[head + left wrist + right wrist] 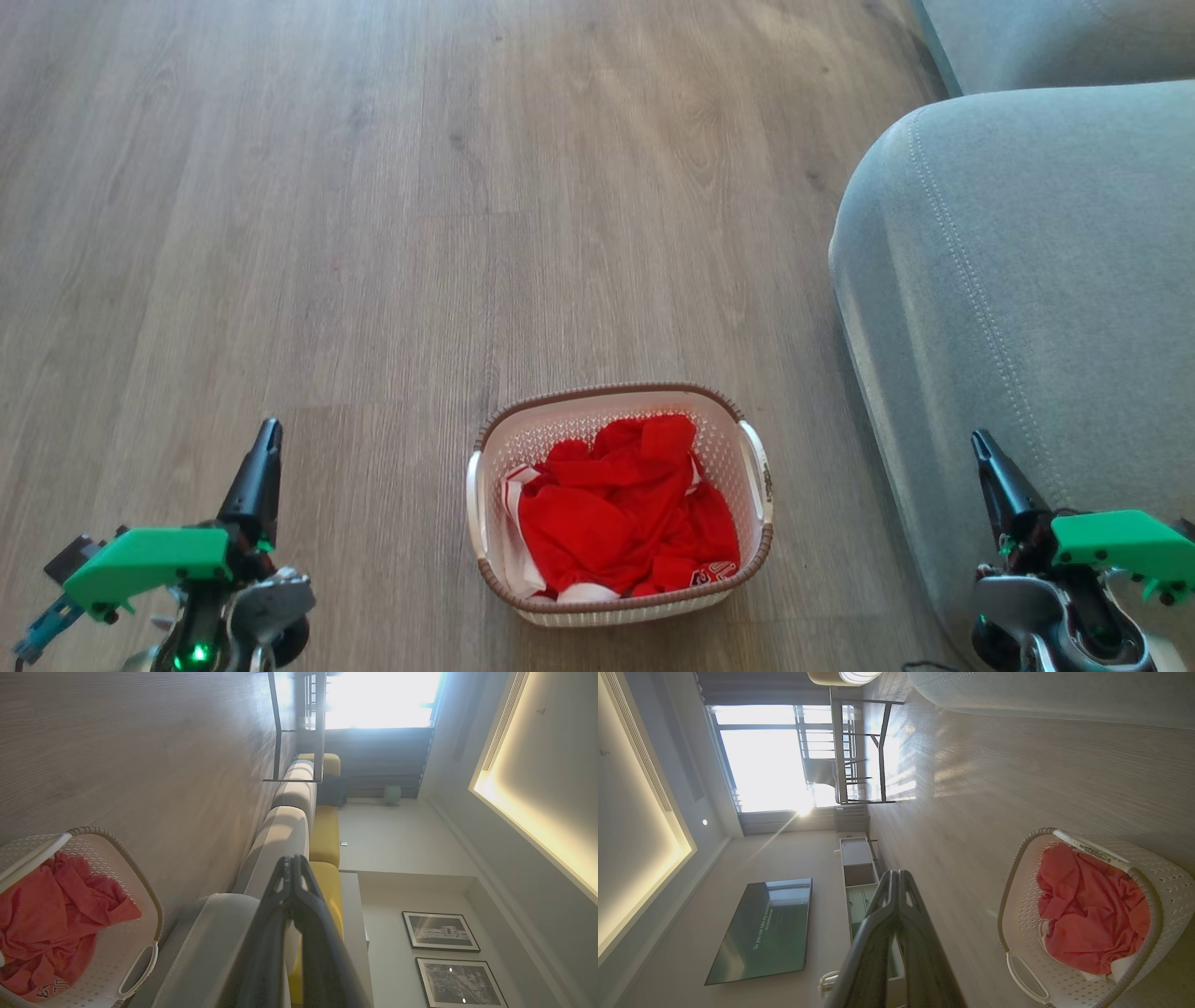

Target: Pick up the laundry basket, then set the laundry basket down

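The laundry basket (pixel 719 448) stands on the wooden floor between my two arms, white and perforated with a brown rim and a white handle on each side. Red clothing fills it. It also sits at the lower left of the left wrist view as the laundry basket (pixel 121 952), and at the lower right of the right wrist view as the laundry basket (pixel 1027 933). My left gripper (pixel 268 431) is shut at the lower left, well clear of the basket, fingertips pressed together (pixel 293 859). My right gripper (pixel 978 439) is shut at the lower right, in front of the sofa, tips together (pixel 895 873).
A grey sofa (pixel 1027 280) fills the right side, close to the basket's right handle. Open wooden floor (pixel 420 187) stretches ahead and to the left. A dark metal-framed table (pixel 864 751), a low cabinet (pixel 859 868) and a wall screen (pixel 761 928) stand far off.
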